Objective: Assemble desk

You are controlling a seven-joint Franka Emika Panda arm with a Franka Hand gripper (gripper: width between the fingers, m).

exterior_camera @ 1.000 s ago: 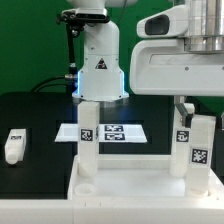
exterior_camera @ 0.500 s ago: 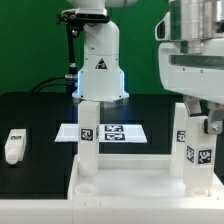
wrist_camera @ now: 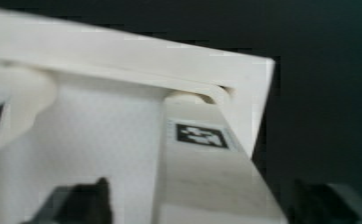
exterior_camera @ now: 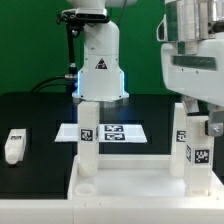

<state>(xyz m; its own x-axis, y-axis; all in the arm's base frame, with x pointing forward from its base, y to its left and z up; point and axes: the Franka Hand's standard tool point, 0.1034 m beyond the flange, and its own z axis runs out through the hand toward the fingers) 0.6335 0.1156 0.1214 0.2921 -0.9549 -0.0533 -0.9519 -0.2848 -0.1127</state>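
The white desk top [exterior_camera: 130, 190] lies at the front with three legs standing upright in its corner sockets: one at the exterior view's left [exterior_camera: 88, 140], one at the back right [exterior_camera: 180, 125] and one at the front right [exterior_camera: 200, 155]. My gripper [exterior_camera: 203, 122] hangs over the front right leg. In the wrist view that tagged leg [wrist_camera: 210, 170] runs between my fingers [wrist_camera: 80, 205], and my gripper [wrist_camera: 199, 205] is closed on it. The desk top's rim [wrist_camera: 142, 55] shows beyond it.
A loose white leg [exterior_camera: 13, 145] lies on the black table at the exterior view's left. The marker board [exterior_camera: 115, 131] lies behind the desk top. The white robot base [exterior_camera: 100, 65] stands at the back.
My gripper has turned over the front right leg; the leg's tag sits slightly further right. Little has moved in the last half second.
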